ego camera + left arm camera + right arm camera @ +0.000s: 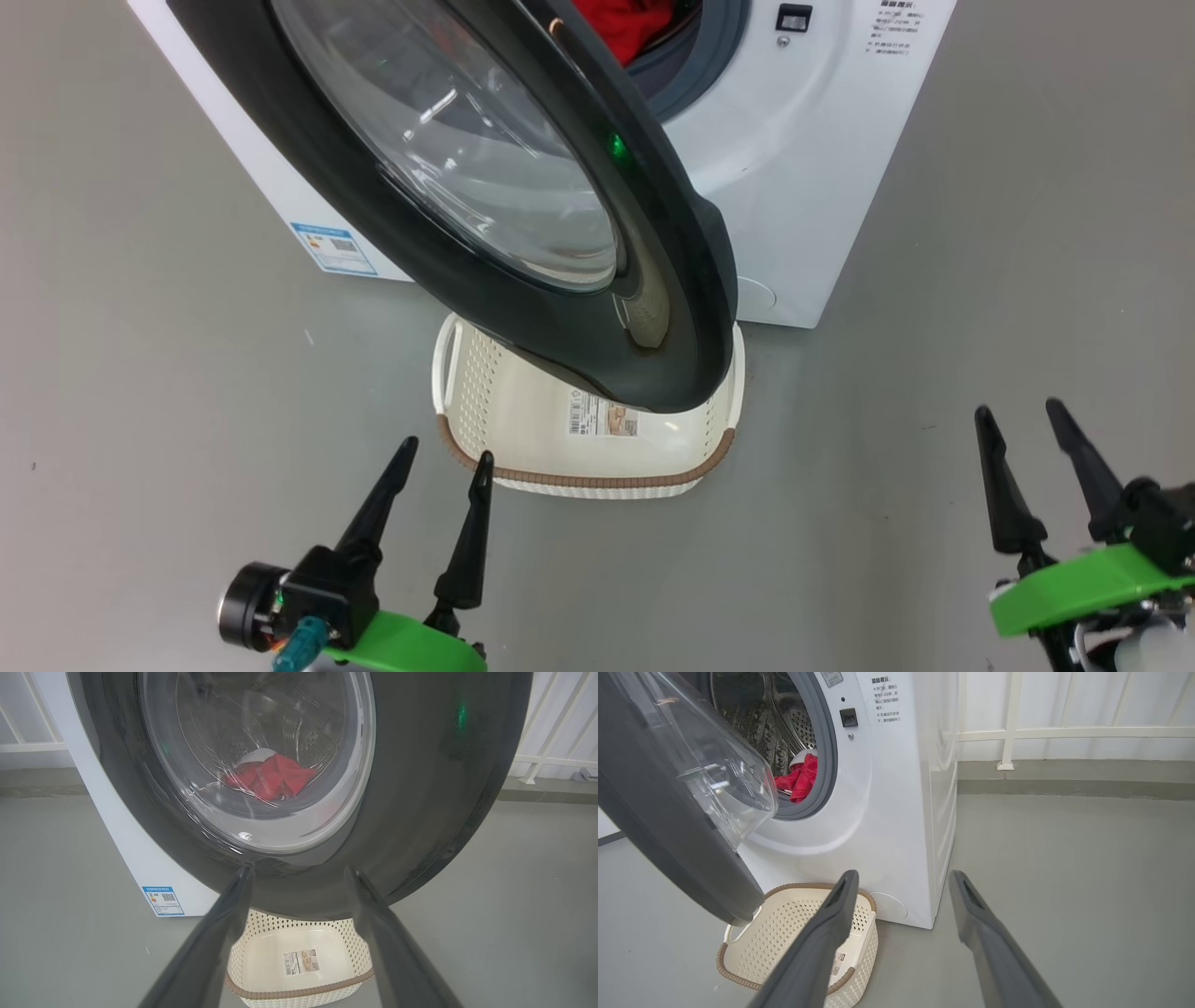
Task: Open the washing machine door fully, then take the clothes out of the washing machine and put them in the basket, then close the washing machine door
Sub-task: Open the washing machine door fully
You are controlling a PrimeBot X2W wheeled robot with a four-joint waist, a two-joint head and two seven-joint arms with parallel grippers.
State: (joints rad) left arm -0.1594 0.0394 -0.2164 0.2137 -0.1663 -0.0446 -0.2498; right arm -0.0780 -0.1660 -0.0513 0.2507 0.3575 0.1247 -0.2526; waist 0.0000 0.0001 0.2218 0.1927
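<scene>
Door (681, 243) ajar; clothes (621, 23) inside

The washing machine door (485, 168) and basket (597, 482) are shared: viewed downward from the head, low and near from both wrists.

The door (467, 177) rim is shining glossy black around clear glass. The drum (784, 723) is looking like perforated steel, the clothes (798, 779) soft red cloth, the basket (485, 392) matt perforated plastic.

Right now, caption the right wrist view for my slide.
Open right gripper faces the washing machine: door partly open, red clothes in the drum, cream basket on the floor.
</scene>
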